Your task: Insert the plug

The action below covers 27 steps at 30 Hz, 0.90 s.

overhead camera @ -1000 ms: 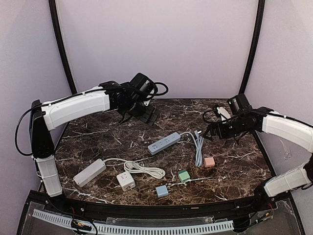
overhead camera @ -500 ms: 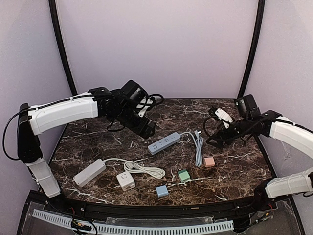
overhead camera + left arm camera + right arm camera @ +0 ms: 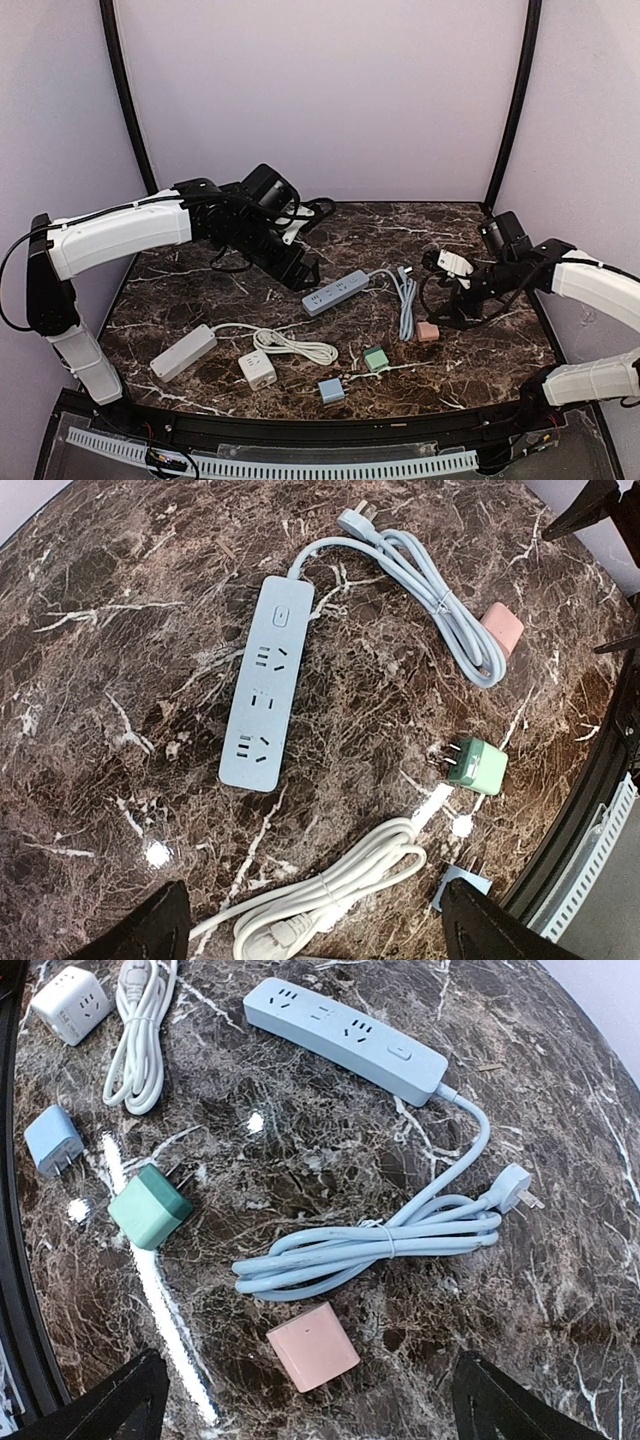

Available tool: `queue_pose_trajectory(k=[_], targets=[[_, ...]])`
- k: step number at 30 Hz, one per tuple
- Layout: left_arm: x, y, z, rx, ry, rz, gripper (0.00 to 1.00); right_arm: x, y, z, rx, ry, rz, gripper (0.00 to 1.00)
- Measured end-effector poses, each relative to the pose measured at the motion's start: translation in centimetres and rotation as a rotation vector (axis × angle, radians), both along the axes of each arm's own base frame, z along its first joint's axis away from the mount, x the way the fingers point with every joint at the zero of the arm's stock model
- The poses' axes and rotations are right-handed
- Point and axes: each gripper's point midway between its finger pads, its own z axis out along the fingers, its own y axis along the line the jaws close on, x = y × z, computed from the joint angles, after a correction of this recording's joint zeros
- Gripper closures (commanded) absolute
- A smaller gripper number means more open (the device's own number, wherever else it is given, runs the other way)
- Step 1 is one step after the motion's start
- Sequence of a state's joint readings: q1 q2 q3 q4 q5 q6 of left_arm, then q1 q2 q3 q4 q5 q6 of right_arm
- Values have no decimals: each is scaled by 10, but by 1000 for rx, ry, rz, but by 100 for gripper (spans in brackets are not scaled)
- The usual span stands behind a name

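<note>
Two hands hang over the dark marbled tabletop (image 3: 190, 290), both spread wide with nothing between their fingers. The left hand (image 3: 325, 935) sits over the middle rear of the tabletop; in its wrist view its fingertips (image 3: 160, 930) stand far apart at the bottom edge. Just beyond them lies a coiled white cable (image 3: 330, 885). Farther out rests the blue power strip (image 3: 262, 695), lying flat with its sockets facing up and every socket bare.

The right hand (image 3: 308, 1402) hovers over the right side, its dark fingertips (image 3: 120, 1400) equally far apart. Nearest to it lies the pink plug (image 3: 312, 1345), a small cube sitting just beside the tied bundle of blue cord (image 3: 370, 1240). That cord runs from the strip's switch end, and its three-pin plug (image 3: 515, 1182) lies loose on the stone.

Farther toward the front edge, the green plug (image 3: 148, 1205) lies on its side with its prongs exposed, well apart from the strip. The small blue plug (image 3: 52, 1140) lies beyond it, near the front edge. A white cube socket (image 3: 70, 1005) stands next to the white cable coil, and a white power strip (image 3: 183, 352) lies at the front left, joined to that coil. None of the loose plugs touches a socket.
</note>
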<state>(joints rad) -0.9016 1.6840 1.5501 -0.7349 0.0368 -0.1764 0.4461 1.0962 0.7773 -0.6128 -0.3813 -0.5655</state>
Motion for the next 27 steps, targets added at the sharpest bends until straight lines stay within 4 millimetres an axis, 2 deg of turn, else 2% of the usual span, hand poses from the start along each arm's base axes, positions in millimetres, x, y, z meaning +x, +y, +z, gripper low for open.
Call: queue_pose_trajectory(k=[3, 9, 12, 20, 27], targets=[[-2, 2, -4, 13, 8, -4, 13, -4, -1, -8, -9, 3, 22, 1], [-5, 6, -9, 31, 20, -8, 14, -19, -7, -40, -62, 5, 96, 2], [-5, 6, -9, 33, 21, -7, 14, -23, -9, -48, -80, -4, 129, 2], [-12, 10, -22, 58, 42, -13, 16, -12, -3, -61, -110, -44, 184, 2], [-15, 12, -21, 57, 40, -17, 17, -3, 2, -78, -145, -56, 208, 4]])
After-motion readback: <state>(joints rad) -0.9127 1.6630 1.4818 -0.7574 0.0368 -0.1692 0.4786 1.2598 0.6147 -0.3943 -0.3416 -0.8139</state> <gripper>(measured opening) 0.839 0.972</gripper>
